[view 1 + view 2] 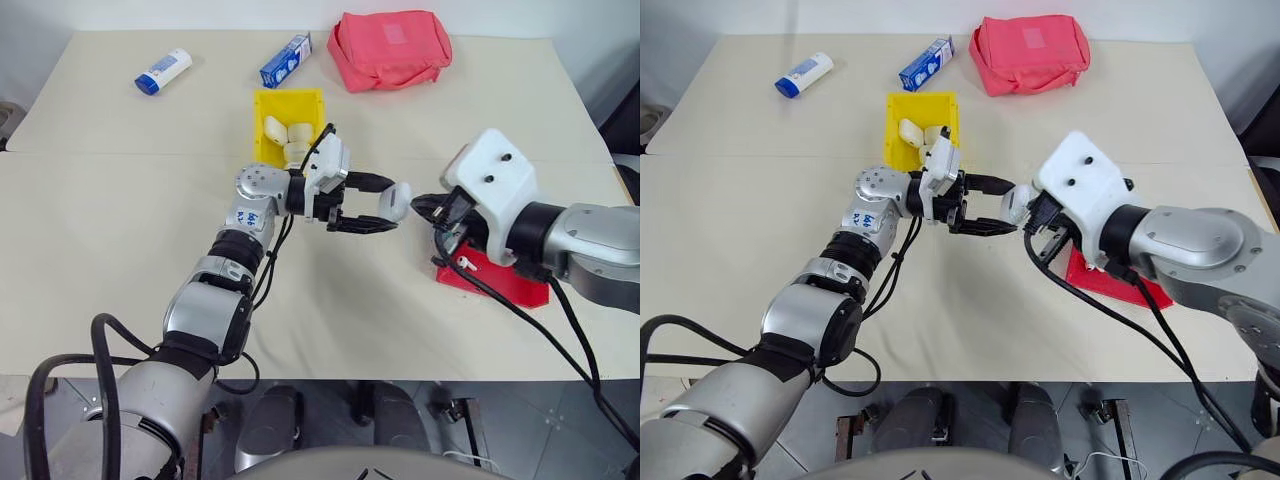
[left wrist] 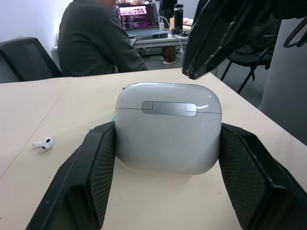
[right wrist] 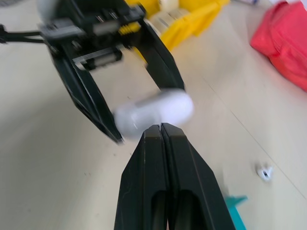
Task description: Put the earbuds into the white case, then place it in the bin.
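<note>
Across the cream table [image 1: 120,250], largest item first: a red zip pouch [image 1: 390,48] lies at the far edge, right of centre. Next, the yellow bin [image 1: 289,104] sits just behind the left gripper, with several cream-tinted rounded cases [image 1: 287,135] inside. A low red tray [image 1: 500,277] lies under the right forearm near the table's right side. At far left lie a white bottle with a blue cap [image 1: 163,71] and a blue-and-white carton [image 1: 286,60], well apart from each other.

Left gripper [image 1: 368,203] reaches in level, pointing toward the right arm, its black fingers [image 2: 88,172] pinching the white case [image 2: 168,127] from both sides. Case lid is down, hinge plate facing the wrist camera; case is held clear above the table.

Right gripper [image 3: 160,132] points at the case, fingers pressed together with no gap, tips just beside the case's rounded side; whether they touch it cannot be told.

One earbud [image 2: 43,143] lies loose on the table, well apart from the case. A teal tray corner [image 3: 235,201] shows near it. A person in a dark top [image 2: 98,40] sits beyond the table.
</note>
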